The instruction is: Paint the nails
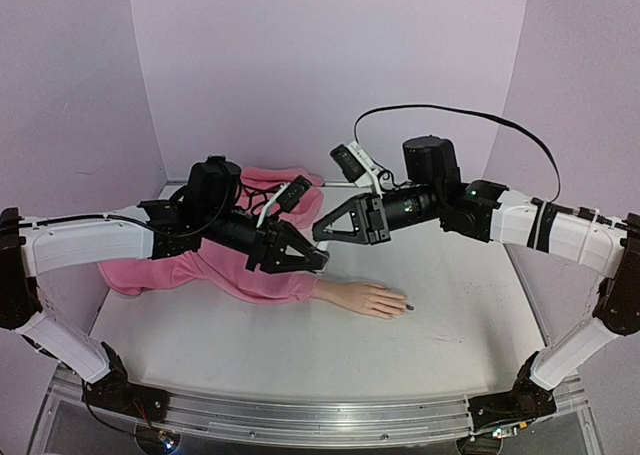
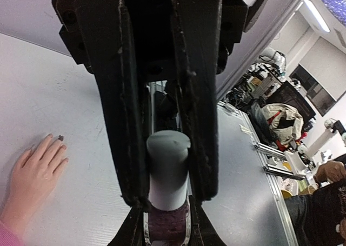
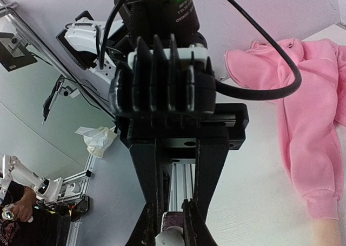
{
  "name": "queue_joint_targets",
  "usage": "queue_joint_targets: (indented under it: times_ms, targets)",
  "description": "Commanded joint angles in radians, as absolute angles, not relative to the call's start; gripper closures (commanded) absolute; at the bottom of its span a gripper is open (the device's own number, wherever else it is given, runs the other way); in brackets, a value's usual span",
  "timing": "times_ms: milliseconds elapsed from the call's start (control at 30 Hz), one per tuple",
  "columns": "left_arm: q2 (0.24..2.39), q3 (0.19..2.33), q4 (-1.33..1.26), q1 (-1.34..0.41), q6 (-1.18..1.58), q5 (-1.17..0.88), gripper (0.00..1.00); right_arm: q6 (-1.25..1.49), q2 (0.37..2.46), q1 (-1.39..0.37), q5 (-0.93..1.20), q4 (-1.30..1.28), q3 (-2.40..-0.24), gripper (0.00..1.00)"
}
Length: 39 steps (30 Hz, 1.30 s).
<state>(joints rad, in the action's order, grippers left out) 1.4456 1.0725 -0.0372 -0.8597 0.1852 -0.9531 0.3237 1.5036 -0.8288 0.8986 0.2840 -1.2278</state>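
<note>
The pale mannequin hand (image 1: 368,297) lies palm down on the table, its arm in a pink sleeve (image 1: 250,275). One nail (image 1: 408,307) is dark; it also shows in the left wrist view (image 2: 60,138). The other nails are too small to judge. My two grippers meet in the air above the sleeve cuff. My left gripper (image 1: 320,263) (image 2: 167,200) is shut on the white cap (image 2: 167,170) of the dark polish bottle (image 2: 167,224). My right gripper (image 1: 318,232) (image 3: 175,216) is shut on the bottle body (image 3: 177,223), with the cap (image 3: 170,239) just below.
The rest of the pink garment (image 1: 270,185) is heaped at the back left and also shows in the right wrist view (image 3: 308,121). Purple walls close in the table on three sides. White tabletop (image 1: 300,345) lies in front of the hand.
</note>
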Motion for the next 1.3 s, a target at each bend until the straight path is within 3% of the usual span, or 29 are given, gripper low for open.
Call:
queue_joint_targets:
  times_ms: [0, 100, 233, 333, 533, 667, 833, 967, 1067, 1267]
  targets:
    - [1.360, 1.085, -0.099, -0.856, 0.155, -0.628, 1.00, 0.346, 1.498, -0.833, 0.877, 0.305, -1.194, 1.00]
    - [1.360, 1.086, -0.101, -0.856, 0.136, -0.237, 1.00, 0.395, 1.503, -0.832, 0.639, 0.283, -1.171, 1.00]
    - [1.470, 1.199, -0.125, -0.856, 0.114, 0.076, 1.00, 0.490, 1.558, -0.891, 0.138, 0.144, -1.217, 1.00]
    - [1.591, 1.290, -0.178, -0.857, 0.091, 0.166, 1.00, 0.671, 1.630, -0.949, -0.206, 0.065, -1.282, 1.00]
    - [1.719, 1.319, -0.307, -0.864, 0.048, 0.177, 1.00, 0.853, 1.700, -1.012, -0.376, 0.013, -1.389, 1.00]
    - [1.688, 1.242, -0.310, -0.868, 0.047, 0.125, 1.00, 0.827, 1.661, -1.013, -0.344, 0.068, -1.349, 1.00]
    - [1.604, 1.113, -0.301, -0.868, 0.087, -0.013, 1.00, 0.634, 1.558, -1.008, -0.253, 0.130, -1.302, 0.59]
    - [1.526, 1.029, -0.256, -0.867, 0.116, -0.105, 1.00, 0.489, 1.463, -0.970, -0.094, 0.130, -1.266, 0.46]
    - [1.477, 1.002, -0.218, -0.866, 0.111, -0.235, 1.00, 0.396, 1.415, -0.916, 0.148, 0.130, -1.246, 0.32]
    - [1.415, 1.015, -0.192, -0.861, 0.144, -0.754, 1.00, 0.281, 1.414, -0.842, 0.622, 0.151, -1.237, 0.29]
